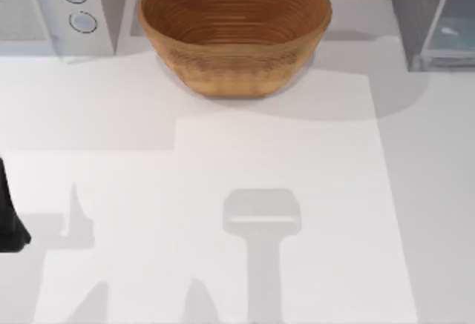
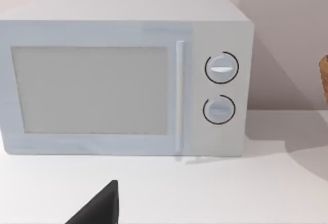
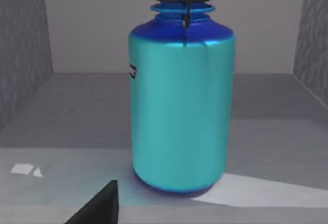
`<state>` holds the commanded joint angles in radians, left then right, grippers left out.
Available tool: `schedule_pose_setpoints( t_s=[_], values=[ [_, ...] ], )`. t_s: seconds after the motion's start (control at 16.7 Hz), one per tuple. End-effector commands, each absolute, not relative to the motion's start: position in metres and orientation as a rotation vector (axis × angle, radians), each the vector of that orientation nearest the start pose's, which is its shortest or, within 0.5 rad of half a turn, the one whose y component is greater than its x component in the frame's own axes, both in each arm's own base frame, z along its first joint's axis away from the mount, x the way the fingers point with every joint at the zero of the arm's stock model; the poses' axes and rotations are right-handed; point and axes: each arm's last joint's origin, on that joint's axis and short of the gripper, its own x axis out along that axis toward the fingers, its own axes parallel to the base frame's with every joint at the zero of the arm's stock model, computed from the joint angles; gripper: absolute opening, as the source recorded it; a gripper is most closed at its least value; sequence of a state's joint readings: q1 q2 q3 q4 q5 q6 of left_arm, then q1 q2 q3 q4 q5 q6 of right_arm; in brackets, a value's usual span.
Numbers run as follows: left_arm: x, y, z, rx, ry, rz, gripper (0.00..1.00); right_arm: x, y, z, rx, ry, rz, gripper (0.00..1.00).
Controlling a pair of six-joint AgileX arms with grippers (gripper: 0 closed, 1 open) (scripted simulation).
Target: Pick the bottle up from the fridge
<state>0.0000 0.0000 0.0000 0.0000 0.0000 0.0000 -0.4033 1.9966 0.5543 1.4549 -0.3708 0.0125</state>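
Observation:
The bottle (image 3: pixel 179 106), teal-bodied with blue shoulders and a black cap, stands upright on the grey floor of the fridge (image 3: pixel 72 116), between its grey side walls. It is close in front of my right gripper (image 3: pixel 97 208), of which a dark tip shows low in the right wrist view, apart from the bottle. In the top view the fridge (image 1: pixel 434 20) stands at the back right of the table, its glass panel catching the light. My left gripper (image 2: pixel 97 208) is parked at the table's left edge and faces the white appliance.
A white microwave (image 1: pixel 59 9) with two round dials stands at the back left. A woven basket (image 1: pixel 234 31) sits at the back middle. The dark left arm (image 1: pixel 9 216) shows at the left edge. Arm shadows fall across the white tabletop.

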Motion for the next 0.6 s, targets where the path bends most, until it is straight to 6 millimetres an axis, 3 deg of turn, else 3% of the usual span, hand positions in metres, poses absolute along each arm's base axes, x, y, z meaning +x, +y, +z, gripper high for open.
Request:
schedule_pose_setpoints(
  t_s=[0.18, 0.3, 0.42, 0.6],
  values=[
    [0.106, -0.001, 0.16, 0.0, 0.0, 0.0, 1.0, 0.353, -0.109, 0.106, -0.009, -0.018, -0.01, 1.0],
    [0.106, -0.001, 0.16, 0.0, 0.0, 0.0, 1.0, 0.375, -0.102, 0.104, -0.006, -0.009, -0.01, 1.0],
    [0.106, -0.001, 0.16, 0.0, 0.0, 0.0, 1.0, 0.387, -0.096, 0.104, -0.004, -0.002, -0.01, 1.0],
    [0.106, -0.001, 0.16, 0.0, 0.0, 0.0, 1.0, 0.388, -0.095, 0.104, -0.004, 0.0, -0.01, 1.0]
  ],
)
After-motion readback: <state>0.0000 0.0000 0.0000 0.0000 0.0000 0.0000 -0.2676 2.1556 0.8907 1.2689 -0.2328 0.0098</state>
